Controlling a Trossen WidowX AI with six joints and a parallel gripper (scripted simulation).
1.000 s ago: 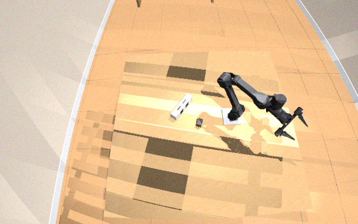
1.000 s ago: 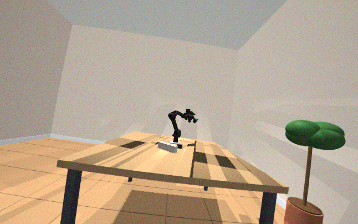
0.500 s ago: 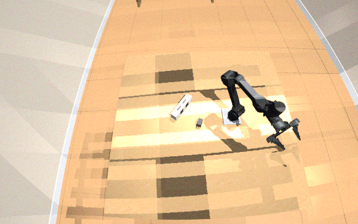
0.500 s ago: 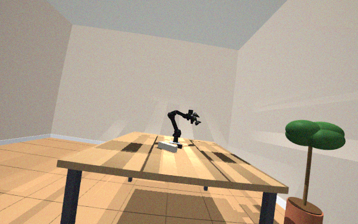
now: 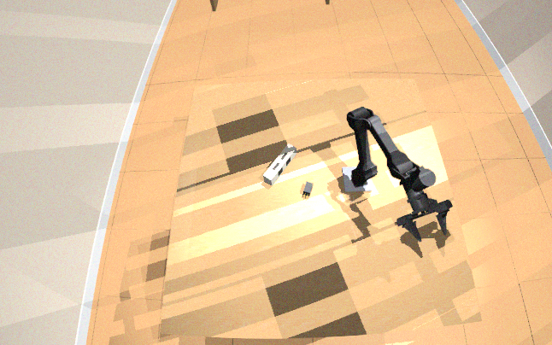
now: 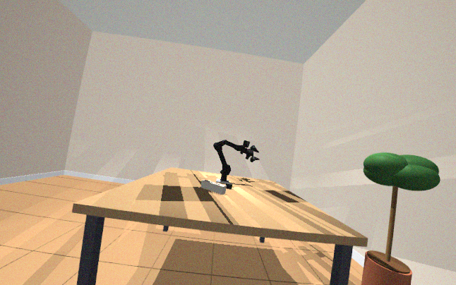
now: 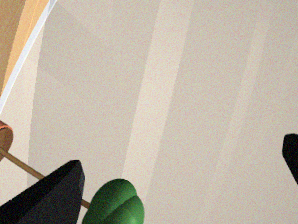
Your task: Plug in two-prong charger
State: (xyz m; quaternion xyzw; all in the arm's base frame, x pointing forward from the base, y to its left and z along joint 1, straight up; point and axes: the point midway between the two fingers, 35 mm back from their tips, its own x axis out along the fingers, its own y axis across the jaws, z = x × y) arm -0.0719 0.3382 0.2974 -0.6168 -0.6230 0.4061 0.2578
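The white power strip lies slantwise on the table, with dark outlet areas along its top. The small grey two-prong charger lies on the table between the strip and the arm's base, its prongs toward the lower edge of the top view. My gripper is open and empty, high above the table and far to the right of the charger in the top view. The wrist view shows the two black fingertips wide apart, with neither charger nor strip in view.
The arm's base stands on a light plate right of the charger. The wooden table carries strong light and shadow bands. A potted plant stands on the floor beside the table.
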